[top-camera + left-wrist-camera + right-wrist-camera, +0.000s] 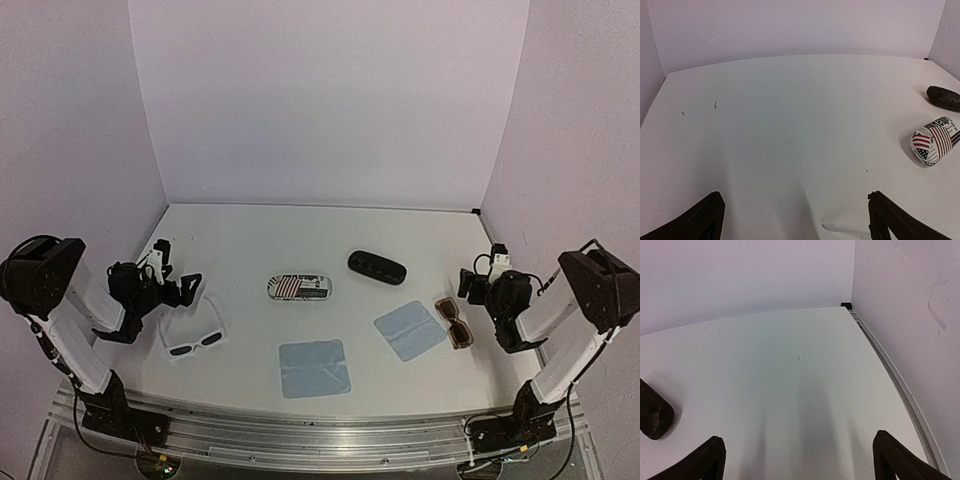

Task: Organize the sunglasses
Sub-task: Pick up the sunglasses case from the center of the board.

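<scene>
Lying well apart: white sunglasses [197,344] left, brown sunglasses [453,322] right.

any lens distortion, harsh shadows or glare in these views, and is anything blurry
Top external: wide-angle bend curves the table's front rail; soft, even light, only faint shadows. Left wrist: striped case sharp, soft shadow on its left. Right wrist: black case slightly soft at the edge; no glare.
</scene>
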`<state>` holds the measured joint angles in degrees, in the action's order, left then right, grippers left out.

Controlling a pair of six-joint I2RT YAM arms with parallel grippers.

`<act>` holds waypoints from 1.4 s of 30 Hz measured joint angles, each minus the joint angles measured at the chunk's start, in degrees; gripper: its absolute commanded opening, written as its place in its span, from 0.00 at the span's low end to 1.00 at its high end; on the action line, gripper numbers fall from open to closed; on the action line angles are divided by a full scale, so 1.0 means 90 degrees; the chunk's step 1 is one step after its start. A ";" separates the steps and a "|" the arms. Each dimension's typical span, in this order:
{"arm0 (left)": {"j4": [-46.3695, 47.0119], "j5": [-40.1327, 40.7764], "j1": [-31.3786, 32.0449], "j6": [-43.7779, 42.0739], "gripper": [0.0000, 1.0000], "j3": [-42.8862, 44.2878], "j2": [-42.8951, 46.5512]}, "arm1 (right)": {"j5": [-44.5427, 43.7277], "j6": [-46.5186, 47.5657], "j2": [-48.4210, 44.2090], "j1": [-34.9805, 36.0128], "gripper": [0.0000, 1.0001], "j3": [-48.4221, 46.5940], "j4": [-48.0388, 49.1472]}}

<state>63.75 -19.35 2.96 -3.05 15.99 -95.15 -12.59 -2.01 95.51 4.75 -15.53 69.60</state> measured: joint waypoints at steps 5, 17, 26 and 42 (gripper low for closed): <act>0.0000 0.0000 0.0000 0.0000 1.00 0.0000 0.0000 | -0.0364 -0.0159 -0.0731 -0.0002 0.98 -0.0593 -0.1297; -0.3360 -0.1004 0.0094 -0.0536 1.00 0.2092 0.1556 | 0.1000 -0.1861 -0.1632 0.0050 0.98 -0.3276 -0.4496; -0.8509 -0.1867 0.2205 -0.3680 1.00 0.6441 -0.0233 | 0.1416 -0.2684 -0.1444 0.1676 0.98 -0.3992 -0.5660; -1.1274 -0.0347 0.4019 -0.5662 1.00 0.8605 -0.3063 | 0.1514 -0.3000 -0.0854 0.3181 0.98 -0.3894 -0.6069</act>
<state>-37.72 -22.48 39.13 -54.00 93.43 -122.72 1.04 -29.02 87.81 33.38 -50.58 14.98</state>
